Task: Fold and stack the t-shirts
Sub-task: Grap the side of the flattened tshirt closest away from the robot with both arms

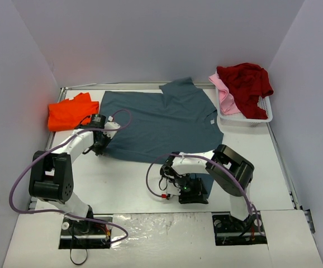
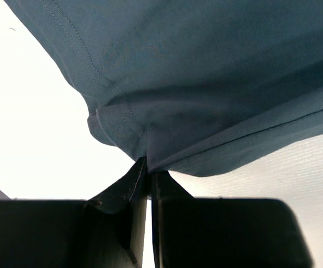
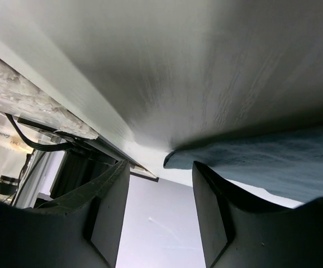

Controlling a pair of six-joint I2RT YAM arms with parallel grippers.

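A slate blue-grey t-shirt (image 1: 161, 120) lies spread flat across the middle of the table. My left gripper (image 1: 100, 147) is at its near left corner, and in the left wrist view the gripper (image 2: 149, 167) is shut on a pinch of the hem of that shirt (image 2: 206, 84). My right gripper (image 1: 178, 183) hangs low by a near piece of the blue-grey cloth. In the right wrist view it (image 3: 158, 167) stands open with nothing between its fingers, and the cloth edge (image 3: 273, 162) lies just past the right fingertip. An orange t-shirt (image 1: 69, 113) lies folded at the far left.
A white basket (image 1: 245, 118) stands at the back right with a dark red t-shirt (image 1: 245, 84) and a pale pink t-shirt (image 1: 224, 92) draped in it. Grey walls close in the table on three sides. Cables loop beside both arms.
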